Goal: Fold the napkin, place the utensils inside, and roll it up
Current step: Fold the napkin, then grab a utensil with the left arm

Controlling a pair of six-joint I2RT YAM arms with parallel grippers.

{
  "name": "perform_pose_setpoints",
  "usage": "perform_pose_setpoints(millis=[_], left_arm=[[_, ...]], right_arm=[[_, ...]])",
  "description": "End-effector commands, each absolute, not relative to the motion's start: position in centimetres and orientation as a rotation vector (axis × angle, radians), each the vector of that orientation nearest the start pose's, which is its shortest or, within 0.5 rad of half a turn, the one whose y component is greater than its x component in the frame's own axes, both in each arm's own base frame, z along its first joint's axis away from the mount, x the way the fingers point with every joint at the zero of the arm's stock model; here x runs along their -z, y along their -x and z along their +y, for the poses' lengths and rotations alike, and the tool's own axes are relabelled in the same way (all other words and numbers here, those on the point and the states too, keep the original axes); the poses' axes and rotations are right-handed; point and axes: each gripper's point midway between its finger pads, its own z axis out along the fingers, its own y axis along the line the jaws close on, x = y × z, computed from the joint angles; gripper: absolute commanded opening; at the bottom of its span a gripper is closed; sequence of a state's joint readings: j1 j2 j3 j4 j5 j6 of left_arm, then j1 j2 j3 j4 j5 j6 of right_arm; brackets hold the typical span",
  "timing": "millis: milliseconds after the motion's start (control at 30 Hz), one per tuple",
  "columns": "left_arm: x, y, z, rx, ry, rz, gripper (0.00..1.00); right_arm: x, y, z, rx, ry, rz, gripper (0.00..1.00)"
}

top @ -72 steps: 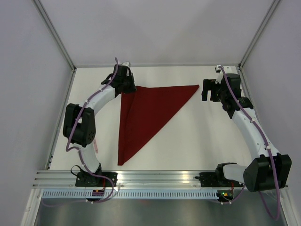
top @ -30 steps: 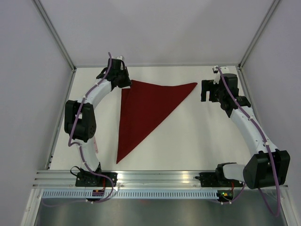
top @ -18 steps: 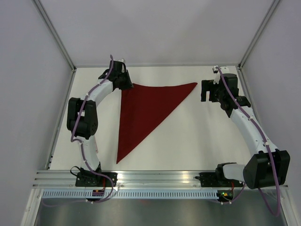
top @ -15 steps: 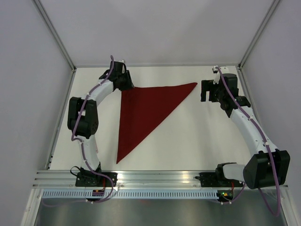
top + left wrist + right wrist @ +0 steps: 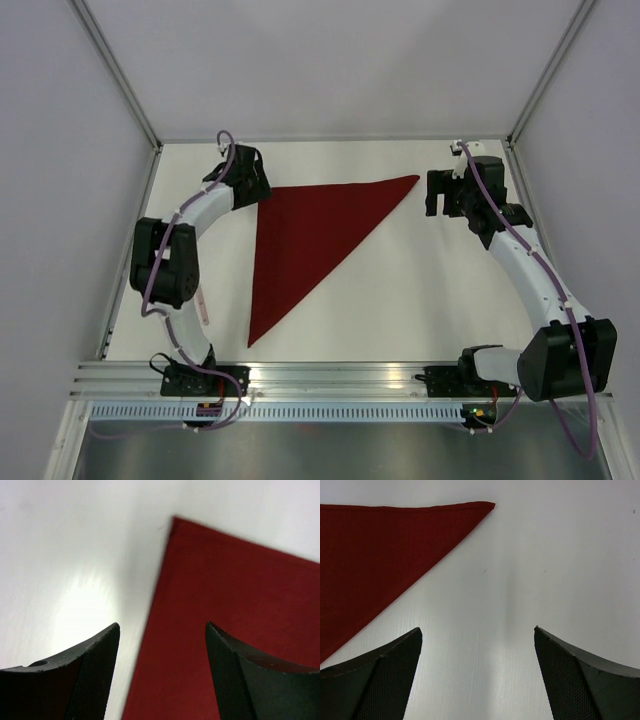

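Dark red soft cloth, the napkin [image 5: 300, 235], lies flat on the white table [image 5: 400, 290] as a folded triangle. One point is at the far left, one at the far right and one toward the near edge. In the top external view the left gripper [image 5: 254, 186] sits at the far left corner, and the right gripper [image 5: 436, 193] is just beside the far right tip, apart from it.

In the left wrist view the two black fingers [image 5: 90, 675] stand well apart with nothing held. The napkin's left edge runs beneath the gap, and its corner lies ahead.

In the right wrist view the black fingers [image 5: 385, 680] are spread wide and empty over bare table. The napkin's tip [image 5: 487, 504] points in from the upper left.
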State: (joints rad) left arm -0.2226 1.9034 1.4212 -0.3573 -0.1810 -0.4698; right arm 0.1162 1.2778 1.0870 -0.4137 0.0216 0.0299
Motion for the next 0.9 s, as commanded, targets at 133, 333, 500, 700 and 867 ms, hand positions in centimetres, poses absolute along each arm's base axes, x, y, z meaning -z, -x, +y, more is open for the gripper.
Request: perform_pose_setpoints(millis=[133, 333, 500, 700, 867], left_arm=[[-11.5, -37.4, -0.8, -0.249, 0.848, 2.198, 0.75], [-10.6, -29.9, 2.1, -0.352, 1.034, 2.199, 0.79], [-8.9, -25.4, 3.4, -0.348, 1.199, 2.18, 0.79], [-5.9, -23.2, 4.4, -0.343, 1.316, 2.232, 0.78], [-2.8, -22.7, 3.9, -0.347, 1.371, 2.304, 0.75]], right_arm=[[-20.3, -37.5, 6.6, -0.168, 0.124, 2.203, 0.96], [-19.7, -37.2, 8.0, -0.22, 0.168, 2.216, 0.95], [-18.4, -36.8, 8.8, -0.259, 0.198, 2.258, 0.95], [-17.5, -37.0, 9.1, -0.274, 0.204, 2.282, 0.93], [-17.2, -37.0, 9.1, -0.266, 0.205, 2.29, 0.93]])
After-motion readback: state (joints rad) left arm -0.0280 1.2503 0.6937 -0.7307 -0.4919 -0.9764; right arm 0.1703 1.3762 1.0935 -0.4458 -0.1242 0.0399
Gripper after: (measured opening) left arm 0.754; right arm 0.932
